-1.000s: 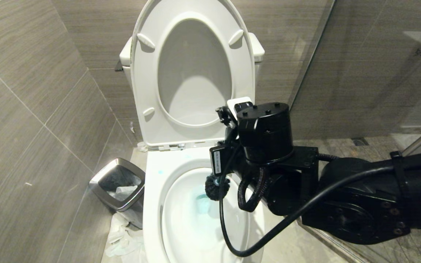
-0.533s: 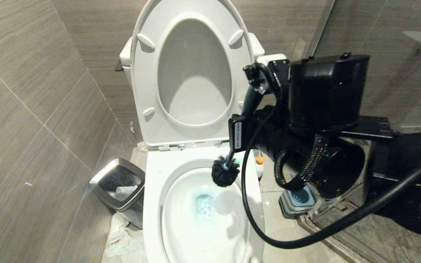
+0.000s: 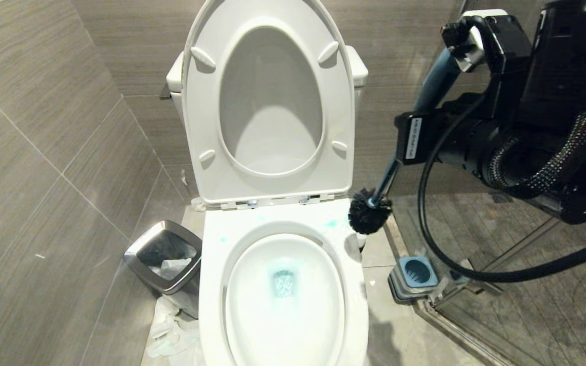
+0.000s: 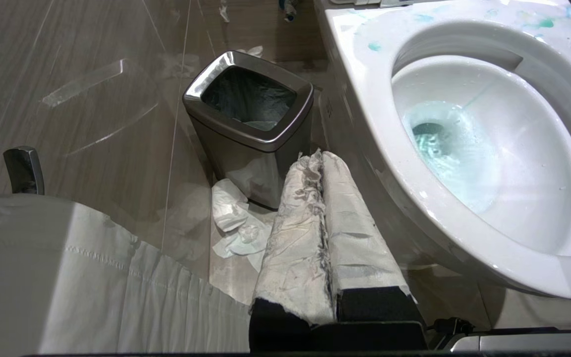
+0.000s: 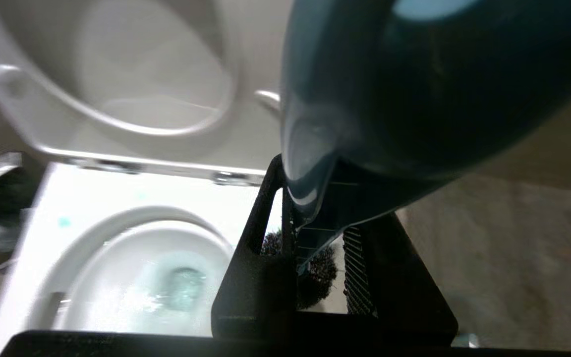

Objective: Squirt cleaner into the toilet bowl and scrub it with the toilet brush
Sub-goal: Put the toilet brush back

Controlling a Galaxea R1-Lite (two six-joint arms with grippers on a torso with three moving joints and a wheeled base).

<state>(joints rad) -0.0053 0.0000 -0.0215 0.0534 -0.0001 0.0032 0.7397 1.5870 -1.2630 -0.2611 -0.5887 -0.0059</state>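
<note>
The toilet brush has left the toilet bowl and now hangs at right of centre, above the floor beside the rim. The right gripper, upper right, has its fingers closed narrowly on the teal handle. The left gripper is closed, empty.

One toilet bowl; one toilet brush; one brush holder; one steel waste bin; two grippers, the left gripper and the right gripper.
</note>
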